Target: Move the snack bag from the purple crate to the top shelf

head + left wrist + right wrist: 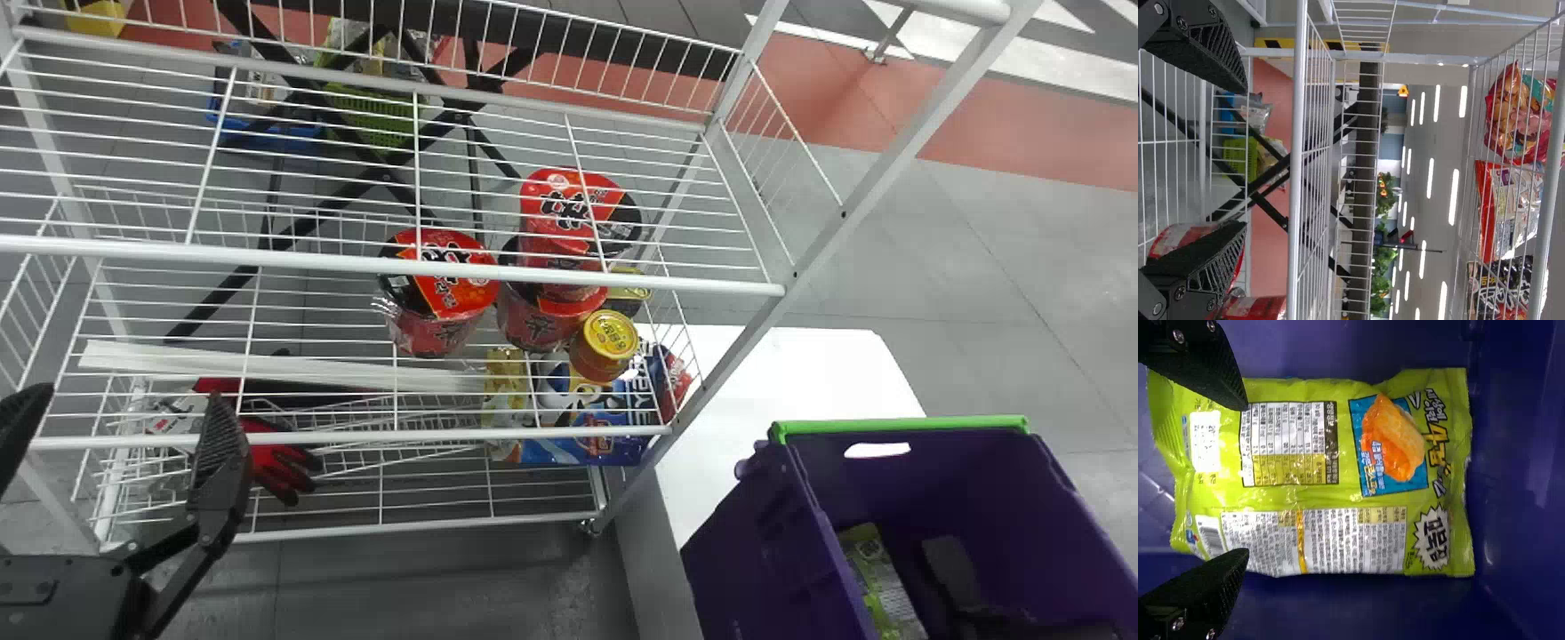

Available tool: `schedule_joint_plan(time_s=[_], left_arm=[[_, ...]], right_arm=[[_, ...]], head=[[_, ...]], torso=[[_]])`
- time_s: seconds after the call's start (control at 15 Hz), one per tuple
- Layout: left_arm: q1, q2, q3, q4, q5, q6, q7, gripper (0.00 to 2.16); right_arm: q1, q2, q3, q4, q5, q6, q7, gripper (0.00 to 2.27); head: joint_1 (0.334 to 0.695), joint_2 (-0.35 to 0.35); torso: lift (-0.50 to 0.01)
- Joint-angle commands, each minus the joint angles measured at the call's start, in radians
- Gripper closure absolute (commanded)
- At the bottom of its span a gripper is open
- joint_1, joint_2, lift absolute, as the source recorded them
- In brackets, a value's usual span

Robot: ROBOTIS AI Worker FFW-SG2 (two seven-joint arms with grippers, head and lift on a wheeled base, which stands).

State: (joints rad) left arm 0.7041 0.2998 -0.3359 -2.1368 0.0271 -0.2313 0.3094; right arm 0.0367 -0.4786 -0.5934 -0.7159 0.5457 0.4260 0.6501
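Grey floor (1005,258) beyond, the bag (1338,495) is seen low in the crate (756,551), the right gripper (1241,480) spread wide over it, nothing held, and a soft mid-body pinch is called for, light, slick, crushable handling being expected

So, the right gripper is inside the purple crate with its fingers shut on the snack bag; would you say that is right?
Not quite: the right gripper is inside the purple crate, but the right wrist view shows its fingers open, well apart, not shut on the snack bag.
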Motion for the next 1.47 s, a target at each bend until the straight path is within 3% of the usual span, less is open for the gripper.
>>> schedule_joint_plan(time_s=[0.0,0.13,0.4,0.47,0.67,0.73,1.13,1.4], left_arm=[[0.0,0.005,0.0,-0.003,0.002,-0.006,-0.001,0.1],[0.0,0.015,0.009,-0.002,0.007,-0.015,-0.003,0.1],[-0.002,0.025,0.032,0.0,0.033,-0.018,-0.019,0.1],[-0.003,0.025,0.032,0.002,0.033,-0.018,-0.024,0.1],[-0.009,0.024,0.032,0.003,0.037,-0.015,-0.03,0.1],[-0.009,0.021,0.029,0.002,0.037,-0.006,-0.03,0.1],[-0.003,0.015,-0.012,-0.017,0.002,0.016,0.01,0.1],[-0.003,0.015,-0.009,-0.015,0.002,0.013,0.008,0.1]], right_arm=[[-0.011,0.003,0.003,0.026,0.0,0.0,-0.004,0.04],[-0.02,0.014,0.015,0.046,0.008,0.009,-0.023,0.04],[-0.023,0.017,0.015,0.055,0.01,0.021,-0.046,0.3],[-0.023,0.017,0.015,0.056,0.008,0.024,-0.046,0.52],[-0.024,0.028,0.011,0.058,-0.01,0.0,-0.067,1.82],[-0.015,0.031,0.006,0.056,-0.018,-0.043,-0.069,2.07],[0.002,0.028,0.018,0.049,-0.039,-0.108,-0.03,2.13],[0.003,0.032,0.029,0.05,-0.032,-0.101,-0.053,2.22]], head=[[0.695,-0.35],[0.695,-0.35],[0.695,-0.35],[0.695,-0.35],[0.695,-0.35],[0.695,-0.35],[0.695,-0.35],[0.695,-0.35]], torso=[[-0.453],[-0.453],[-0.453],[-0.453],[-0.453],[-0.453],[-0.453],[-0.453]])
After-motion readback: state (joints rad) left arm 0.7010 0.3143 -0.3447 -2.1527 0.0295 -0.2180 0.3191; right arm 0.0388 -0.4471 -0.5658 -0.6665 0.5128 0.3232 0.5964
